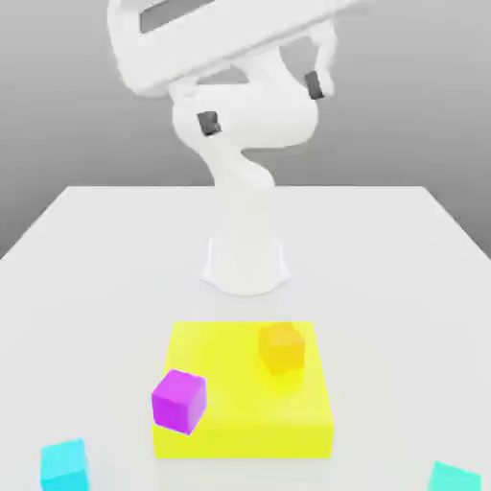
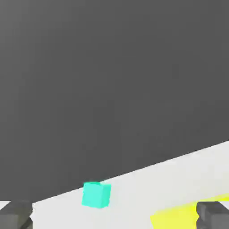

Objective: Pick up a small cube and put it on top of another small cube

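The small teal cube [image 1: 453, 477] sits on the white table at the near corner on the exterior view's right, cut off by the frame edge. It also lies near the table's edge in the hand view [image 2: 96, 195]. The cyan cube [image 1: 64, 465] rests at the near corner on the exterior view's left. My gripper [image 1: 261, 104] hangs high above the table, well away from both cubes. It is open, with its dark fingers [image 2: 212, 215] spread wide and nothing between them.
A flat yellow block [image 1: 245, 408] lies in the middle of the table in front of the arm's base [image 1: 245, 264]. An orange cube [image 1: 281, 347] stands on it. A magenta cube [image 1: 178, 400] sits at its near corner on the exterior view's left.
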Motion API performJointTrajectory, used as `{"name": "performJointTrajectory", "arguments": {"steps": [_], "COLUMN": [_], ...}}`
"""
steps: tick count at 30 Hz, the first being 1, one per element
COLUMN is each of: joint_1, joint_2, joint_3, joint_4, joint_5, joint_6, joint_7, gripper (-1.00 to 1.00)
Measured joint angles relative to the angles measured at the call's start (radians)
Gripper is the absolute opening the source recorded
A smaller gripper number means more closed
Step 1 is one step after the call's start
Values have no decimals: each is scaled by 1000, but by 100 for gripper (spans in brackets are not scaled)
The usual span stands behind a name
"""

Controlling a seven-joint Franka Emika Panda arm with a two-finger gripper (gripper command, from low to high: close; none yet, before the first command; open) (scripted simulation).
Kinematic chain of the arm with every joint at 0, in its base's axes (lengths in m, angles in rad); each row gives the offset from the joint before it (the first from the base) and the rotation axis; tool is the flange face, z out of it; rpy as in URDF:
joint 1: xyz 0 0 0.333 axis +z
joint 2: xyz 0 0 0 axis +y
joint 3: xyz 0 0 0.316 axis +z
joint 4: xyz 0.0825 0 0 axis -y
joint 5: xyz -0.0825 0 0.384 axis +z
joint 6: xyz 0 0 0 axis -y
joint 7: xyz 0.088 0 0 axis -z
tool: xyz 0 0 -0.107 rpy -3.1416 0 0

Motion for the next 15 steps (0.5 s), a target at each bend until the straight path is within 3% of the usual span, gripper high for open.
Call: {"name": "performJointTrajectory", "arguments": {"steps": [6,15], "joint_1": [9,32], "joint_2": [223,465], "joint_3": [4,-2], "joint_4": [31,57], "joint_5": [89,128], "joint_6": [-52,-55], "joint_7": [168,450], "gripper": [0,0]}}
